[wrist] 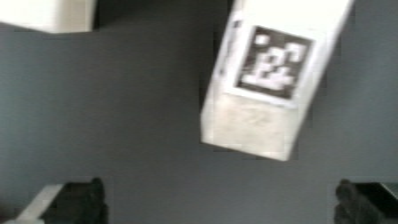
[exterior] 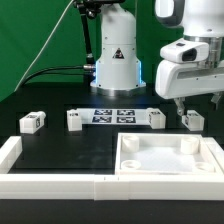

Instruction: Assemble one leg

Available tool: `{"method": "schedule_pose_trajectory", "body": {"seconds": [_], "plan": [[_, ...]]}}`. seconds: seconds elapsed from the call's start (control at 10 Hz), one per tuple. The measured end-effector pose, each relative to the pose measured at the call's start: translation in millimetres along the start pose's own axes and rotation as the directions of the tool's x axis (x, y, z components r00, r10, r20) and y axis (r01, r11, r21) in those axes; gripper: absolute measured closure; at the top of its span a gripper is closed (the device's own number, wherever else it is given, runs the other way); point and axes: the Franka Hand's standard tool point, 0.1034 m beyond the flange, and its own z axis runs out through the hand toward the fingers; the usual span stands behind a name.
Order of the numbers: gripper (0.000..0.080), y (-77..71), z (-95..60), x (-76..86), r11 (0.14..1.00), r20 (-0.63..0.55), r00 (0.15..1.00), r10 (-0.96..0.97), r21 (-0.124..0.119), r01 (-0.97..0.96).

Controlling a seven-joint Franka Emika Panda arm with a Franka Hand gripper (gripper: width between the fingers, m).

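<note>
**Exterior view**
- I am seeing the gripper (exterior: 192,102) hanging low at the exterior view's right, above the leg (exterior: 191,119). I cannot tell here whether it is touching it.
- The leg is sitting on the black desk (exterior: 60,145), rightmost in a row.
- A second leg (exterior: 155,118) is lying just beside the marker board (exterior: 113,115). A third leg (exterior: 75,120) is at the board's other end, and a fourth leg (exterior: 32,122) is farther toward the exterior view's left.
- A large white tray (exterior: 165,168) is occupying the lower right of the frame.

**Wrist view**
- The leg (wrist: 267,80) is lying tilted, its square marker facing the camera.
- The gripper (wrist: 217,205) is spread wide. Its dark fingertips (wrist: 71,200) are standing apart and pinching nothing, clear of the leg.
- I am noting a white piece (wrist: 45,15) cut off at the frame's corner, and I cannot identify it.
</note>
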Motion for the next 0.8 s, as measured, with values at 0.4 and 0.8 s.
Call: {"method": "schedule_pose_trajectory", "body": {"seconds": [0.4, 0.8], "plan": [[0.0151, 4.2, -1.8, -10.5, 1.0, 0.229, 0.973, 0.007, -0.015, -0.004], [0.015, 4.6, 4.1, -19.2, 0.999, 0.569, 0.822, 0.037, -0.033, -0.023]]}}
